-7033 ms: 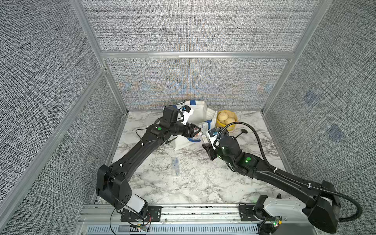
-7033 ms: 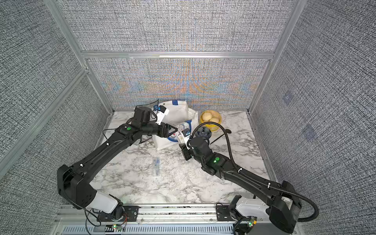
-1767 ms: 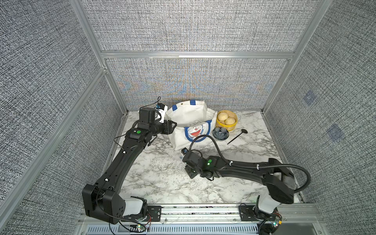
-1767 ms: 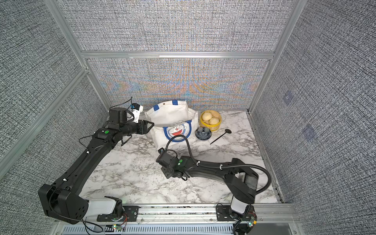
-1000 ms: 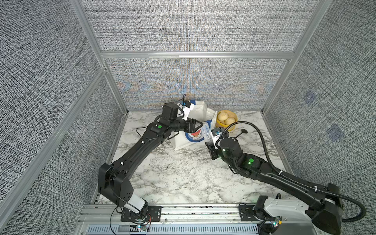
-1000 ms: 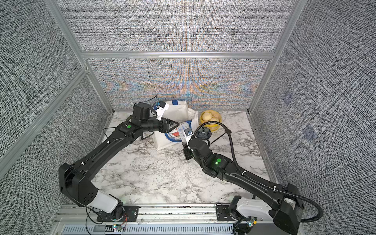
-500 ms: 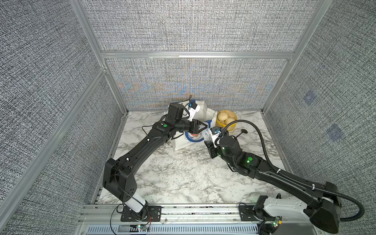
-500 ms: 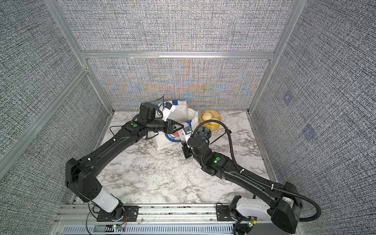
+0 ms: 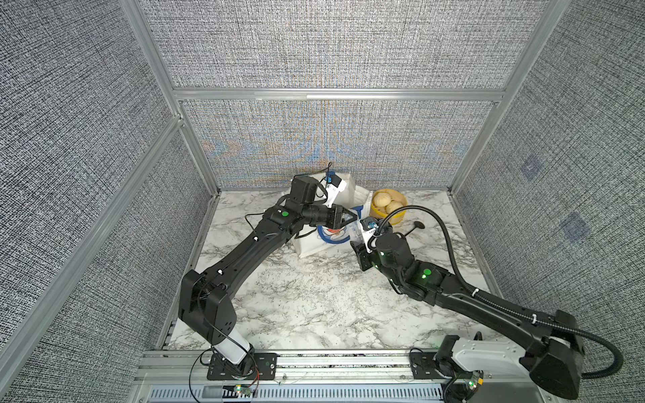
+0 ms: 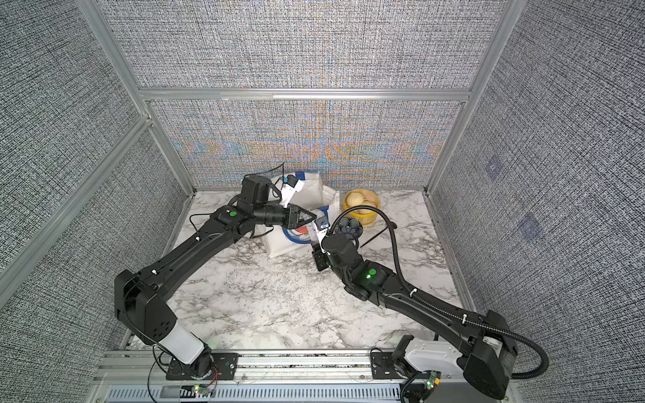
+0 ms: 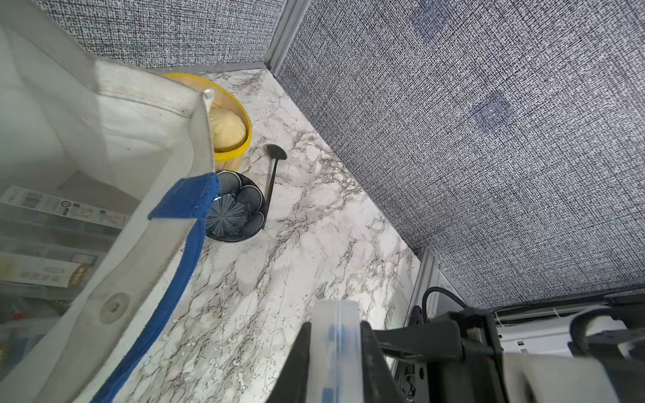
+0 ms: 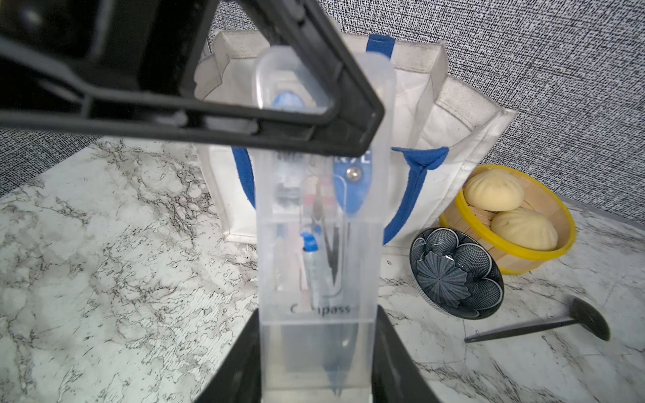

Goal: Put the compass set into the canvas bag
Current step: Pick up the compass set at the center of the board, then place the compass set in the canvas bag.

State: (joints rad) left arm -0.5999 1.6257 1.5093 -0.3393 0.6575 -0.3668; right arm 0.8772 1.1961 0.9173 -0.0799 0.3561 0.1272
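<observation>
The compass set (image 12: 317,244), a clear plastic case with a blue-handled compass inside, stands upright in the air just in front of the canvas bag (image 12: 436,115). My right gripper (image 12: 318,314) is shut on its lower end, a finger tight against each side. From the left, my left gripper (image 11: 335,328) is shut on the case's upper end (image 11: 336,314). In both top views the two grippers (image 9: 354,219) (image 10: 316,244) meet at the case (image 9: 356,231), in front of the off-white bag (image 10: 314,192) with its blue handles.
A yellow steamer basket (image 9: 387,206) with buns stands right of the bag. A dark patterned bowl (image 12: 457,272) and a black spoon (image 12: 537,326) lie in front of the basket. Printed boxes (image 11: 52,209) lie inside the bag. The back wall is close behind.
My right arm brought the case up from the table to the bag's front. My left arm swung in from the bag's left side, and its jaws closed on the case's upper end.
</observation>
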